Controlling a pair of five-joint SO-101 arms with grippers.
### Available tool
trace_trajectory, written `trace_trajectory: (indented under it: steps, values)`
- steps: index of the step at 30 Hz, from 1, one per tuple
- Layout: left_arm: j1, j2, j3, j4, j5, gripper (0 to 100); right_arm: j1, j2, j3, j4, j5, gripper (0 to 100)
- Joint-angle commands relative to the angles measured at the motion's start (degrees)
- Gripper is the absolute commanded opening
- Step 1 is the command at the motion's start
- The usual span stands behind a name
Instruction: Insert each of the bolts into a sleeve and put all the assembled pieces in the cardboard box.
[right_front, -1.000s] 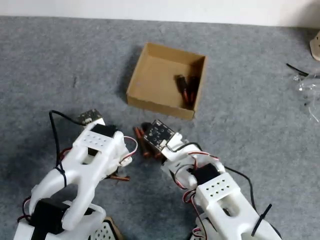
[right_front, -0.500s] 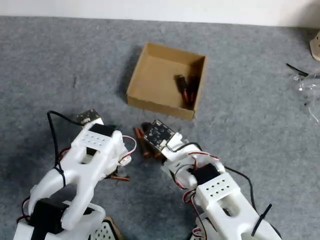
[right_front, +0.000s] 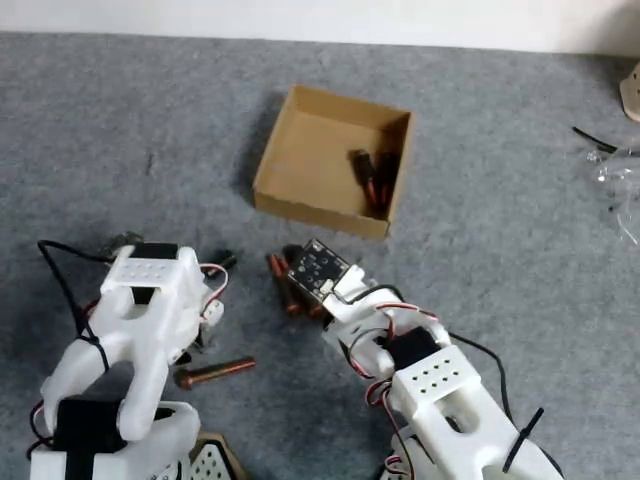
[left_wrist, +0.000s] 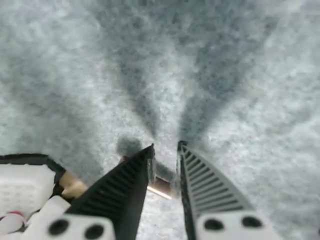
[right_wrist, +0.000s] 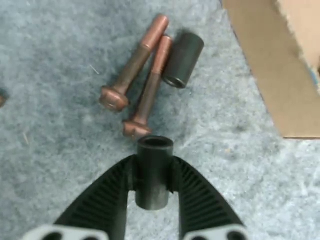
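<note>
Soft, even light is falling across the grey carpet in the high view, with the cardboard box throwing a faint shadow to its left. Two dark shadows are fanning out from the left gripper. Two copper bolts are catching a dull sheen.

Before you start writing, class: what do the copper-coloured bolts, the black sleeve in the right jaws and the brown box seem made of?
Copper-coloured flanged bolts: metal, probably copper-plated, given the dull sheen. Black cylindrical hollow sleeve: smooth, matte; plastic or blackened metal, unclear. Brown square open box: cardboard, flat matte brown walls.
</note>
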Motion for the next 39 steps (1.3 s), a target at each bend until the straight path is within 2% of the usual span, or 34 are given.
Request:
trace_trajectory:
  steps: [1, 7, 15, 19, 24, 26, 33, 39]
  values:
    - [0.0, -1.1, -1.0, 0.7, 0.4, 9, 0.7, -1.5, -0.3, -1.9, 1.0, 0.5]
    - [1.9, -1.2, -4.8, 1.0, 0.2, 9, 0.7, -1.5, -0.3, -1.9, 1.0, 0.5]
    - [10.6, -1.2, -19.4, 17.9, 0.1, 9, 0.7, -1.5, -0.3, -1.9, 1.0, 0.5]
    - [11.2, -1.2, -25.5, 20.7, -0.1, 9, 0.7, -1.5, -0.3, -1.9, 1.0, 0.5]
    - [13.8, -0.7, -23.5, 28.1, -11.9, 9, 0.7, -1.5, -0.3, -1.9, 1.0, 0.5]
    - [15.7, -1.1, -20.7, 30.0, -14.5, 9, 0.7, -1.5, -0.3, -1.9, 1.0, 0.5]
    - [24.5, -0.7, -9.2, 30.1, -14.9, 9, 0.7, -1.5, -0.3, -1.9, 1.0, 0.5]
    - [28.8, -0.7, -8.6, 30.1, -14.8, 9, 0.7, -1.5, -0.3, -1.9, 1.0, 0.5]
